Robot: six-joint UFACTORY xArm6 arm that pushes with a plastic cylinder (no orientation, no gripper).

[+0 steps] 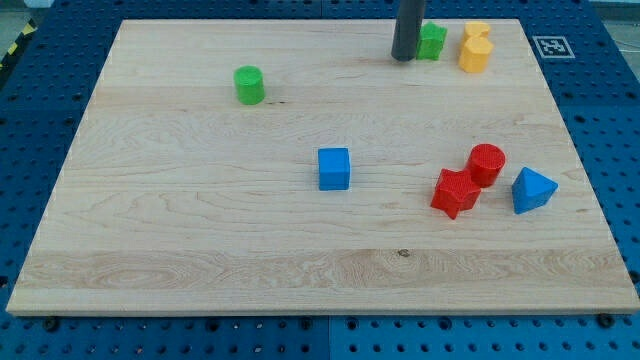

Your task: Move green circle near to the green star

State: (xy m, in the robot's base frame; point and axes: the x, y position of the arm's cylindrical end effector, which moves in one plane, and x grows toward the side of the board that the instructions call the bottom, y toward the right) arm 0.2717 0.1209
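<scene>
The green circle (249, 85) is a short green cylinder at the view's upper left of the wooden board (200, 230). The green star (432, 41) lies near the top edge, right of the middle, partly hidden by the rod. My tip (403, 57) rests on the board just left of the green star, touching or nearly touching it. The green circle is far to the left of the tip and the star.
A yellow block (475, 48) sits right of the green star. A blue cube (334, 168) is at the middle. A red star (455, 193), a red cylinder (486, 164) and a blue triangle (532, 190) cluster at the right.
</scene>
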